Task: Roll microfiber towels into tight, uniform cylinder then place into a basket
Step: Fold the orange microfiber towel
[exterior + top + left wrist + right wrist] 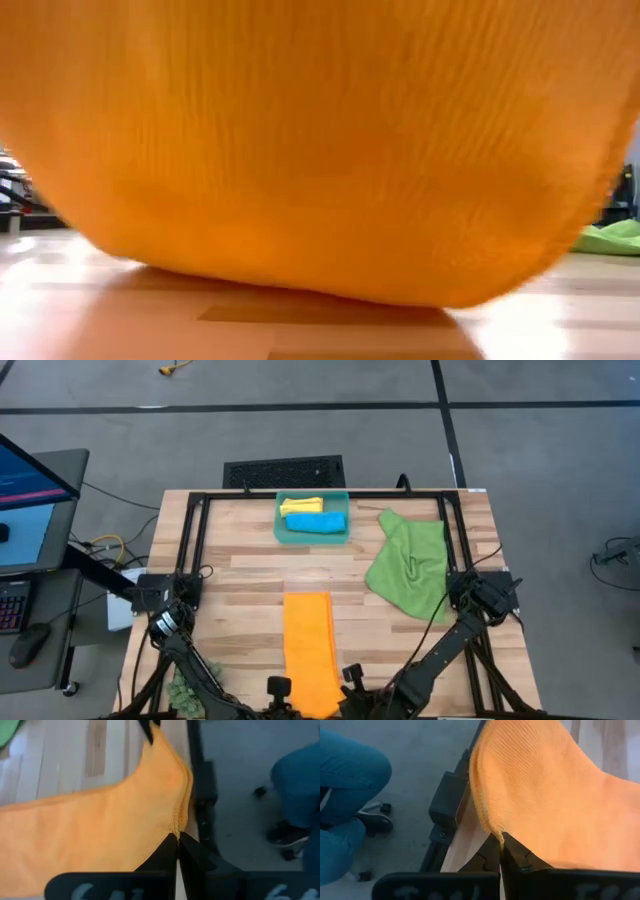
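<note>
**Both claws pinch the orange towel at the bench's near edge**

The orange towel (311, 650) lies folded into a long strip down the middle of the bench (250, 570), its far end toward the centre and its near end raised at the near edge. The left claw (278, 690) is pressed together on the strip's near left corner; the left wrist view shows the hem caught between its fingers (165, 855). The right claw (350, 682) pinches the near right corner the same way, hem in its closed tips (502, 847). In the low view the lifted cloth (320, 150) fills nearly everything, its lower fold just above the wood.

The basket (312, 538) sits at the middle of the far edge, holding a rolled yellow towel (300, 506) and a rolled blue towel (317, 522) side by side. The green towel (408, 565) lies crumpled near the right edge, well apart from the strip. Bare wood stays open between strip and basket and along the left side.

Beyond the near edge, a person's leg (345, 795) in blue shows.
</note>
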Controlling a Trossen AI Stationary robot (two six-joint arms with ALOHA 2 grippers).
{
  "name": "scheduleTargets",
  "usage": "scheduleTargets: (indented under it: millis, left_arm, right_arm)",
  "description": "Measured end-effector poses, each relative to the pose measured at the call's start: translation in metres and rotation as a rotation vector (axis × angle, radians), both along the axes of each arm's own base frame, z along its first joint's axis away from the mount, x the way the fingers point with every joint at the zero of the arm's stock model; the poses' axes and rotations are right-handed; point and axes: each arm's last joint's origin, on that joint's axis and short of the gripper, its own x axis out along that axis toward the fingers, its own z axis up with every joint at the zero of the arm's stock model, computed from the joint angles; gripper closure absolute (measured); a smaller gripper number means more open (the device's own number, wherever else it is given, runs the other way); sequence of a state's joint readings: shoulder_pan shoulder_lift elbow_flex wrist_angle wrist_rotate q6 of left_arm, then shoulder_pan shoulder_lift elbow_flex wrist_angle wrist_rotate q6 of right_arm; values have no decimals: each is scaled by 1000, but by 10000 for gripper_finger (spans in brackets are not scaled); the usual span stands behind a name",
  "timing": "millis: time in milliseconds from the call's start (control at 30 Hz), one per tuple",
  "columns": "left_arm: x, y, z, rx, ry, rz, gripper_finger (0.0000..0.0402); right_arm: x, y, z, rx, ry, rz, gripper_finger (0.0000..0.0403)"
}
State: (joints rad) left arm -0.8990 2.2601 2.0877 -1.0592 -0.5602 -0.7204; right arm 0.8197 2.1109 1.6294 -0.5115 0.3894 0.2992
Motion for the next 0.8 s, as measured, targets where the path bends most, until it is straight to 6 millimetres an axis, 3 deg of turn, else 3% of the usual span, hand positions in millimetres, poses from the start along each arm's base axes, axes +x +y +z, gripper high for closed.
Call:
scheduleTargets:
  millis: [167,400,533,800]
  left_arm:
    - [-6,-8,14,-49,-30,3,401]
    - [-14,-7,12,-78,7,84,401]
    - [-20,3,10,58,25,115,401]
    - [-13,39,6,247,87,264,401]
  right_arm:
    - [-7,13,15,-2,-32,16,397]
    - [-15,24,35,-46,-122,-14,389]
    - [-6,11,33,-106,-119,-72,398]
    - [22,-37,17,-181,-32,-286,389]
